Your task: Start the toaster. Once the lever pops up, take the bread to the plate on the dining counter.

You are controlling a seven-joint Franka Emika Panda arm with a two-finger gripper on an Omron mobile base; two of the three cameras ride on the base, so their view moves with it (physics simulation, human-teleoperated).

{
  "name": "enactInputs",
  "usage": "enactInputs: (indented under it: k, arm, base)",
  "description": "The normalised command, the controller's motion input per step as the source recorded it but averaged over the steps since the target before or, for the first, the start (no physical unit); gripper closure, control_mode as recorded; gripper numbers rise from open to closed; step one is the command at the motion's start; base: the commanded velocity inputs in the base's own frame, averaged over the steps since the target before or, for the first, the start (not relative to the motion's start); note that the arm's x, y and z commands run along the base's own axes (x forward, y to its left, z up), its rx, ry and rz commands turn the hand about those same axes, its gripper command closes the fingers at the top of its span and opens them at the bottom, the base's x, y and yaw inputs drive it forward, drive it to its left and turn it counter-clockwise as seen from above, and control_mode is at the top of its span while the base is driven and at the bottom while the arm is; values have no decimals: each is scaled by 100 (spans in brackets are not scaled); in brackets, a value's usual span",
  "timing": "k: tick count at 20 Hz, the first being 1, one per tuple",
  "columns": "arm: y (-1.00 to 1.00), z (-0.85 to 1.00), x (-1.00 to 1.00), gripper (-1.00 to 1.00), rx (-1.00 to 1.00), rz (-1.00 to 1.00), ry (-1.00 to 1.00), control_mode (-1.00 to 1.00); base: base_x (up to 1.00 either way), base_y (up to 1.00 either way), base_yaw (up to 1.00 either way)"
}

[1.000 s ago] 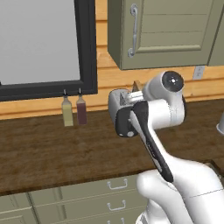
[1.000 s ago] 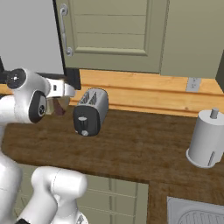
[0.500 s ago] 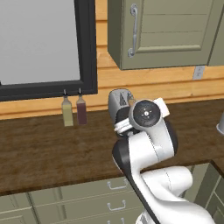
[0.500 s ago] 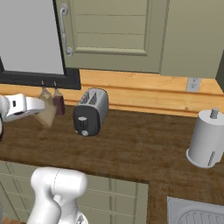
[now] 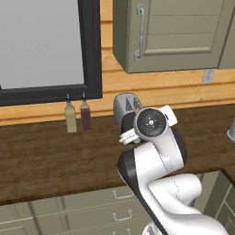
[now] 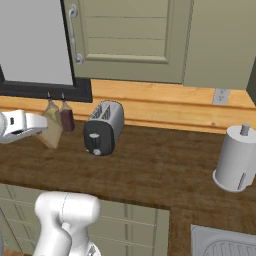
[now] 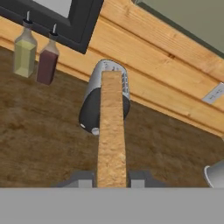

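At the left of the right base view, the white arm's gripper (image 6: 42, 127) holds the square tan slice of bread (image 6: 51, 131) in the air, above the dark brown wood-grain countertop (image 6: 160, 170) and well clear of the toaster. In the hand view the bread (image 7: 111, 131) runs edge-on up the middle, pinched between the two dark fingertips (image 7: 84, 179), so the jaws stand only as far apart as the slice is thick.

Behind the bread stand two slim bottles at the base of the wall, one pale yellow-green (image 7: 24, 51) and one dark red (image 7: 47, 61), just beside each other under the black-framed window (image 7: 70, 19).

Right of them sits the small rounded white-silver toaster (image 6: 105, 127), its black end panel facing the front edge of the counter. A small light tab, the lever (image 6: 95, 136), shows on that panel; how high it sits in its slot is too small to tell. In the left base view the toaster (image 5: 125, 110) is partly hidden behind the arm's round joint.

Farther right, a wall socket (image 6: 220, 96) sits in the wooden backsplash, and a white paper towel roll (image 6: 235, 160) stands upright on the counter, well apart from the toaster. A corner of a grey sink (image 6: 225, 245) shows at lower right.
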Motion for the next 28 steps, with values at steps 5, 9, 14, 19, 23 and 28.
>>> enactInputs:
  k: [5,9,14,19,23,28]
  arm:
    - [0,0,-6,100,0,0,0,-100]
    - [0,0,-14,100,0,0,0,100]
    - [0,0,0,100,0,0,0,100]
    - [0,0,0,100,0,0,0,100]
    - [0,0,0,100,0,0,0,100]
    - [0,0,0,100,0,0,0,100]
  base:
    - [0,0,0]
    - [-71,5,6]
    - [-45,55,28]
    - [-31,39,92]
    - [-37,8,100]
    - [-33,0,100]
